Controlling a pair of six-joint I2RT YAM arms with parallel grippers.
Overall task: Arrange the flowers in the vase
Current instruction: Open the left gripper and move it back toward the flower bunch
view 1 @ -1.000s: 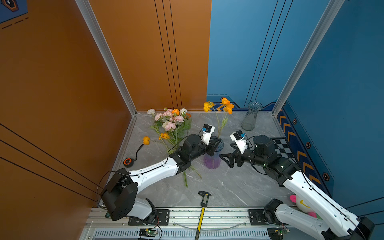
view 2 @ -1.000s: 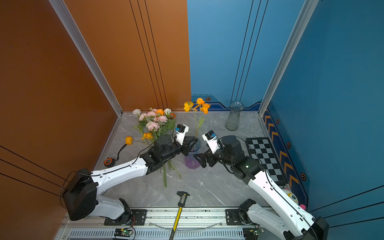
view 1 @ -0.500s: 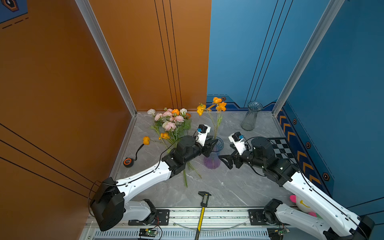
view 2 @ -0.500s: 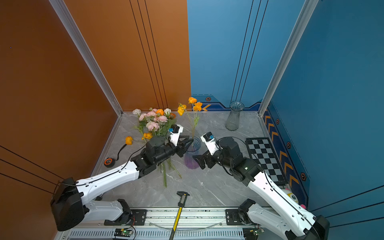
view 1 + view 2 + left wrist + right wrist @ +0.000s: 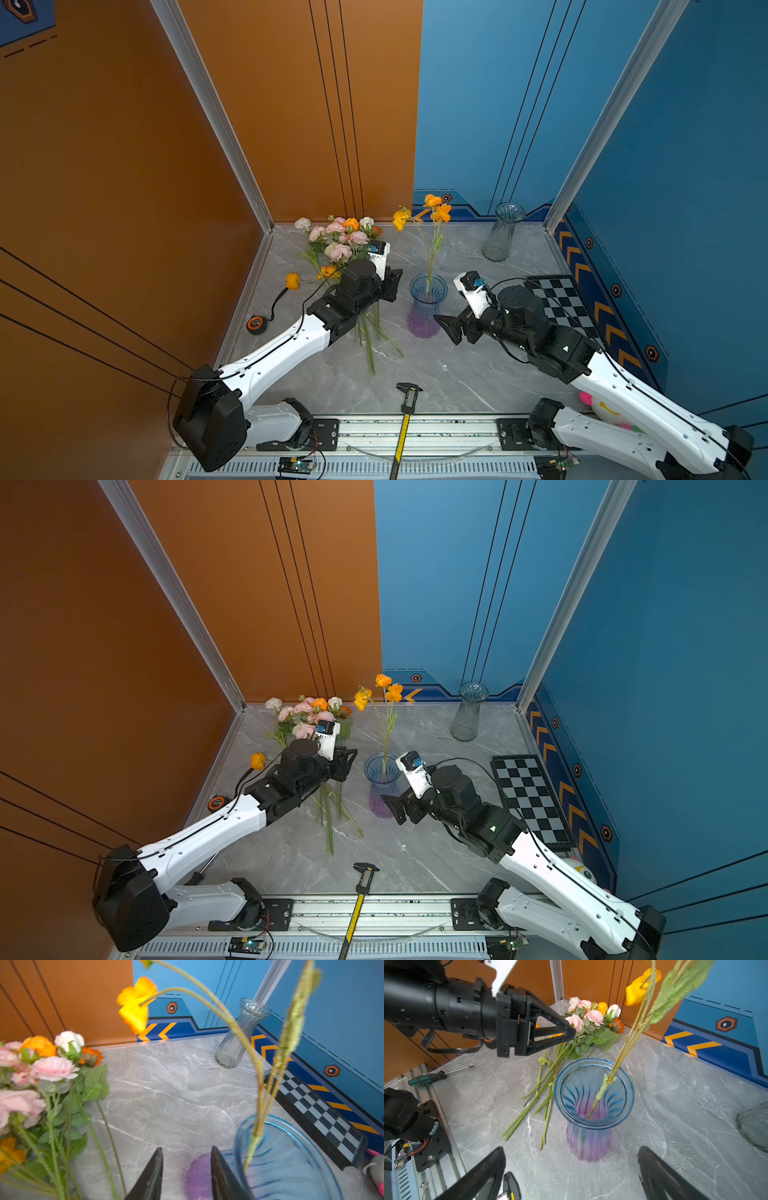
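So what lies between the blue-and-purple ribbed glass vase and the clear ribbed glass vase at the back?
Only bare grey marble tabletop; in a top view nothing rests between the blue-and-purple ribbed glass vase and the clear ribbed glass vase.

No words or numbers can be read anywhere. The only signs are orange chevrons (image 5: pixel 601 309) and small hexagon badges (image 5: pixel 616 290) on the blue wall trim (image 5: pixel 590 270) at three o'clock. The label on the tape measure (image 5: pixel 255 323), at nine o'clock, is too small to read.

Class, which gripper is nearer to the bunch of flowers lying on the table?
Left. The left gripper is right beside the bunch, by its blooms; the right gripper is across the blue vase from it.
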